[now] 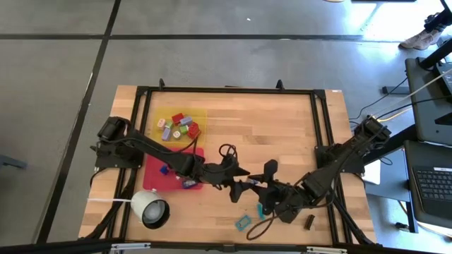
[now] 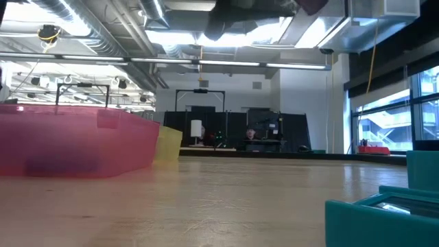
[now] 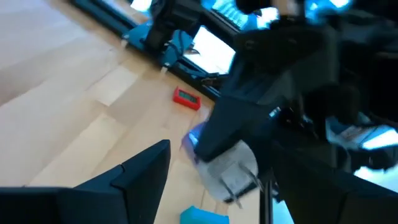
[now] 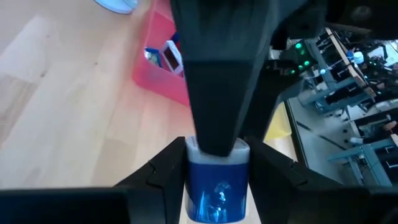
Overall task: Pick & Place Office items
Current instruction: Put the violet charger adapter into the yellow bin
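Going left to right on the table (image 1: 282, 127): white cup-like thing with a cord (image 1: 150, 208) sits at the near left corner. Next to it is the red tray (image 1: 157, 173) with a couple of small blue pieces (image 4: 166, 55) inside, and behind that the yellow tray (image 1: 198, 116) holding a little pile of red, pink, purple and green office items (image 1: 178, 126).

The left arm reaches over the red tray toward the middle, and the left tool (image 1: 240, 189) ends up nose to nose with the right tool (image 1: 266, 196). Left tool's fingers (image 3: 124, 180) look spread, nothing between them that I can see.

The right tool is clamped on a blue block (image 4: 217, 190), one finger on each side, and the left tool's tip sits right on top of that same block. Looks like a mid-air meet-up.

Further right on the wood: a teal clip (image 1: 244, 223) near the front edge, a red piece (image 3: 186, 98) lying flat, and a short black piece (image 1: 309, 222) by the right arm.
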Available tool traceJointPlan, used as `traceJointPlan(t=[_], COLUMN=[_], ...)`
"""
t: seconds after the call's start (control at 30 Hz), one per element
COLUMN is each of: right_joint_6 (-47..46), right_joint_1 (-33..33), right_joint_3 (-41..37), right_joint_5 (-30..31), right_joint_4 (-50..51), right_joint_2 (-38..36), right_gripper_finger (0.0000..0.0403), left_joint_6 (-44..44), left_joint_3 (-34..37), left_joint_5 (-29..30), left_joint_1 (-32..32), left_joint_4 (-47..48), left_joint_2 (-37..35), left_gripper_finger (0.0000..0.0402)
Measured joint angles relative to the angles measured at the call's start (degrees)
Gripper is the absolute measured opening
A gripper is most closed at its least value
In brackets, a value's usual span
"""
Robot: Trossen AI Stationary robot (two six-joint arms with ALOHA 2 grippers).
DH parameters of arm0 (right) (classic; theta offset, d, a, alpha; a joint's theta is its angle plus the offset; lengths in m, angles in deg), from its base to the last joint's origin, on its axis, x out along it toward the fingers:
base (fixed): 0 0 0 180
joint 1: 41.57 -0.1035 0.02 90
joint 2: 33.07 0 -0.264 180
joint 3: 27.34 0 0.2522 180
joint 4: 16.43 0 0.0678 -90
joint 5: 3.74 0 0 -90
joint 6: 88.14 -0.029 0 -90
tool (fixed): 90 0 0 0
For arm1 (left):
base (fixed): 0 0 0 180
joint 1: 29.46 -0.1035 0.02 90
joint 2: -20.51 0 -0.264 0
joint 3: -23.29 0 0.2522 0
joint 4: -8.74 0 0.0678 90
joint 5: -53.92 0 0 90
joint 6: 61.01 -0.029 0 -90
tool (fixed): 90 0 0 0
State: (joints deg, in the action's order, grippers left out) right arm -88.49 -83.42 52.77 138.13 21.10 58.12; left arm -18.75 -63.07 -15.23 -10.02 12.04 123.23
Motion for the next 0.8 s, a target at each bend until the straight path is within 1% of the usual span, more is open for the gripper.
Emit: traceJointPlan(t=[0.1, 0.23, 0.33, 0.47, 0.67, 0.8], right_joint_6=[0.6, -1.6, -3.8, -2.3, -1.1, -0.3], right_joint_1=[1.8, 5.2, 7.2, 8.3, 8.9, 8.9], right_joint_3=[0.0, 0.0, 0.0, 0.0, 0.0, 0.0], right_joint_5=[-1.5, -6.3, -6.8, -6.5, -6.7, -7.1], right_joint_4=[-0.7, -0.9, -0.4, -0.4, 0.0, -0.2], right_joint_2=[0.0, 0.0, 0.0, -0.1, 0.0, 0.2], right_gripper_finger=[0.0145, 0.0145, 0.0145, 0.0145, 0.0146, 0.0147], left_joint_6=[5.6, 12.6, 16.0, 17.5, 19.7, 18.4], left_joint_3=[0.0, 0.0, 0.0, 0.0, -0.1, 0.0], left_joint_5=[-0.9, -4.6, -6.9, -6.9, -7.6, -7.4], left_joint_1=[-1.5, -3.6, -4.8, -5.1, -5.4, -6.1], left_joint_4=[0.5, 0.6, 1.9, 5.1, 6.6, 6.7], left_joint_2=[0.0, 0.0, 0.0, 0.1, 0.1, 0.1], left_gripper_finger=[0.0276, 0.0276, 0.0276, 0.0276, 0.0275, 0.0261])
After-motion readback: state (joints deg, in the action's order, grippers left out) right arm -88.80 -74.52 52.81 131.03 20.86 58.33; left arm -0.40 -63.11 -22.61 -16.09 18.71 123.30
